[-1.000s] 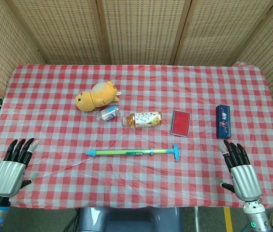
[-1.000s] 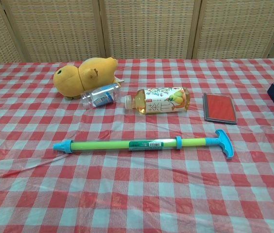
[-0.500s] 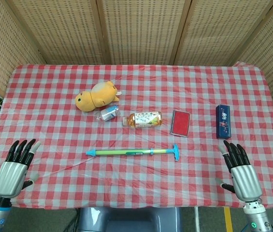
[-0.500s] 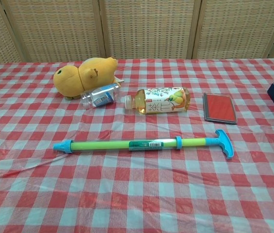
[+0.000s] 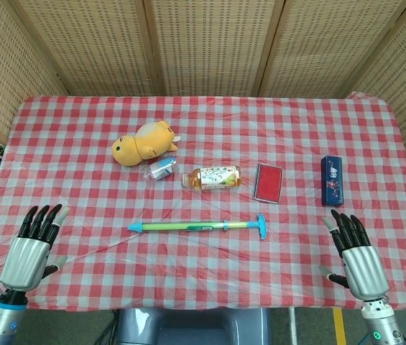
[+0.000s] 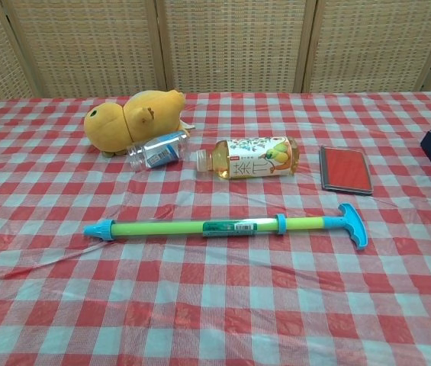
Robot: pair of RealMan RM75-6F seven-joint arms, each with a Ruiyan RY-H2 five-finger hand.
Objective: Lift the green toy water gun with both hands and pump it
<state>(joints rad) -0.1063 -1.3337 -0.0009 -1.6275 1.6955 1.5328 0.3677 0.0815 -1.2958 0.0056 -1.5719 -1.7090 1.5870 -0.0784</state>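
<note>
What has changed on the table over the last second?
The left hand has moved a little to the right, toward the green toy water gun, open and holding nothing. The right hand is open and has barely shifted. The water gun and the other things lie where they were.

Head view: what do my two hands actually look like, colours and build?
Both the left hand and the right hand have silver-grey metallic backs with ridged knuckle panels, black fingers tipped in pale grey, and grey cylindrical wrists. A small green light shows at the right wrist.
</note>
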